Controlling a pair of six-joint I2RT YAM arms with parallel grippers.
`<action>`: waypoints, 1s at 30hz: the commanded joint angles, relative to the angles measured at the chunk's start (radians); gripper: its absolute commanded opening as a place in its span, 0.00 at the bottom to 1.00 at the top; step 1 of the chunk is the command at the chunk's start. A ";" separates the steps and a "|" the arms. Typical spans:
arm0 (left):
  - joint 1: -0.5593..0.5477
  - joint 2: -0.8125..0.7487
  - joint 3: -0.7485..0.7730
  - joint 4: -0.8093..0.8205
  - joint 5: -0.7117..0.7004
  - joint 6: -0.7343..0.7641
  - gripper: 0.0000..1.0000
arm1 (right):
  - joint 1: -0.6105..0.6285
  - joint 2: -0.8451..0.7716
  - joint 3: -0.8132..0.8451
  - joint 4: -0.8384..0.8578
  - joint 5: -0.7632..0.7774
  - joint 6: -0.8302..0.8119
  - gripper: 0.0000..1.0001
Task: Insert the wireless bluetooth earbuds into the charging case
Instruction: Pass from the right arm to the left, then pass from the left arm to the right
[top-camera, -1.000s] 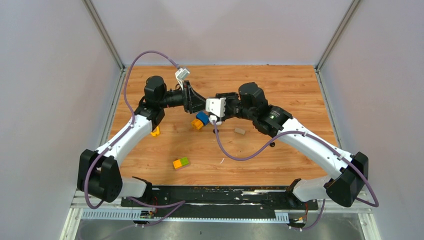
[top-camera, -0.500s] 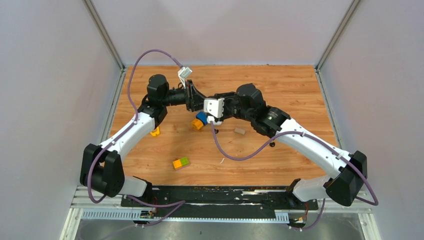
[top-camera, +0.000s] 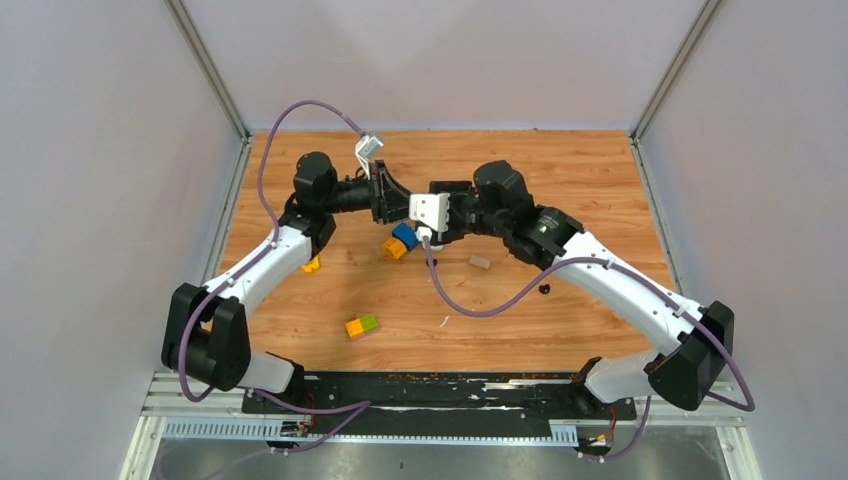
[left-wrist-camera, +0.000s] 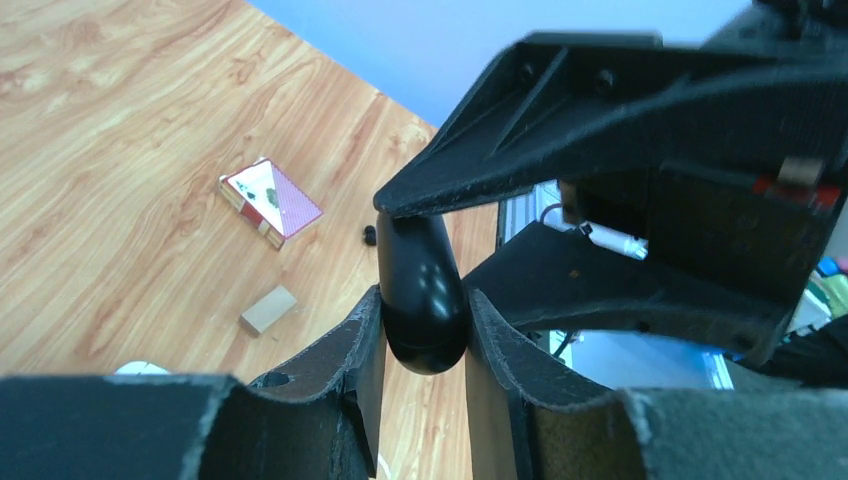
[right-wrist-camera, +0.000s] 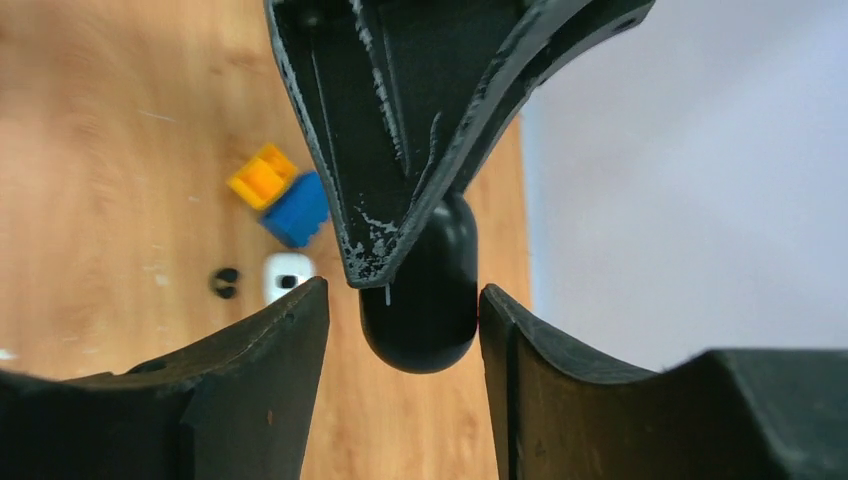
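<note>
Well inside the table (top-camera: 600, 180) edges, left gripper (left-wrist-camera: 424, 312) clamps charging case (left-wrist-camera: 420, 285) aloft.

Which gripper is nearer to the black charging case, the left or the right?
Left. The left gripper is shut on the black charging case, touching it. The right gripper straddles it with open jaws, a clear gap on one side.
</note>
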 joint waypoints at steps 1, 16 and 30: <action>-0.007 -0.029 -0.087 0.346 0.089 -0.033 0.01 | -0.081 0.028 0.189 -0.333 -0.340 0.133 0.58; -0.045 -0.091 -0.232 0.450 0.103 0.318 0.00 | -0.229 0.287 0.609 -0.954 -0.697 0.193 0.56; -0.074 -0.083 -0.224 0.447 0.089 0.337 0.00 | -0.234 0.325 0.606 -0.908 -0.719 0.251 0.34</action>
